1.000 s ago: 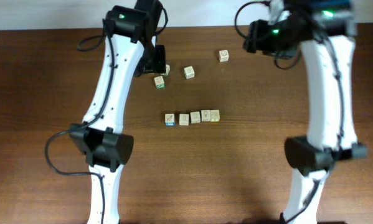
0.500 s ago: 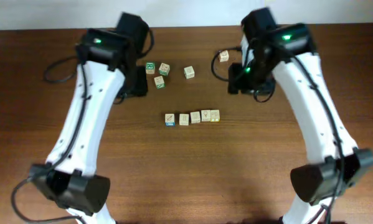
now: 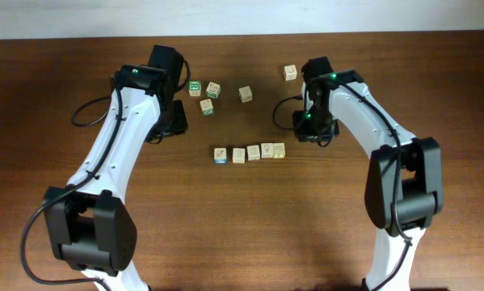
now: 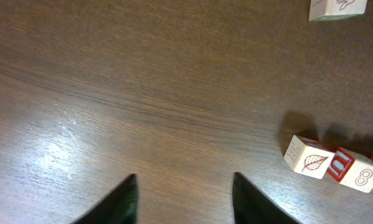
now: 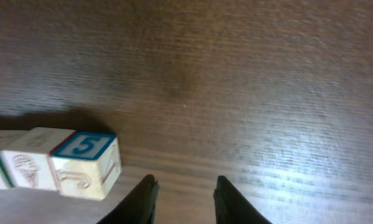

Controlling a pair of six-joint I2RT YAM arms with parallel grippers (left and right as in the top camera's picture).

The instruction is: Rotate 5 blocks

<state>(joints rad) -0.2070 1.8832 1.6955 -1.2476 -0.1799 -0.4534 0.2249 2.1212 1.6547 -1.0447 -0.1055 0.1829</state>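
1. Your left gripper [image 4: 185, 186] has its jaws spread, with only bare table [image 4: 111, 93] between them. In its own view the leaf block [image 4: 309, 157], the left end of the row, sits at 3 o'clock from the jaws, near but not touching.
2. The row of five blocks [image 3: 254, 152] lies mid-table between the two arms. Its long axis runs from 9 to 3 o'clock, with the 3 o'clock end tipped slightly toward 12.
3. From overhead, the row is at about 4 o'clock from your left gripper and about 8 o'clock from your right one.
4. Neighbours in the row sit close, so I judge there is little room to slip a finger between them. Start from an end.
5. At 12 o'clock the loose blocks [image 3: 213, 89] stand well apart from the row. At 6 o'clock the wood is bare, giving you free room to swing in. The table's far edge is well away.
6. Your right gripper [image 5: 185, 186] has its jaws apart, narrower than the left's, and pinches nothing. The 5 block [image 5: 86, 163], the right end of the row, lies at 9 o'clock from them, just beside.
7. Your right arm looks the nearer one, so its end block is probably the easier first turn.
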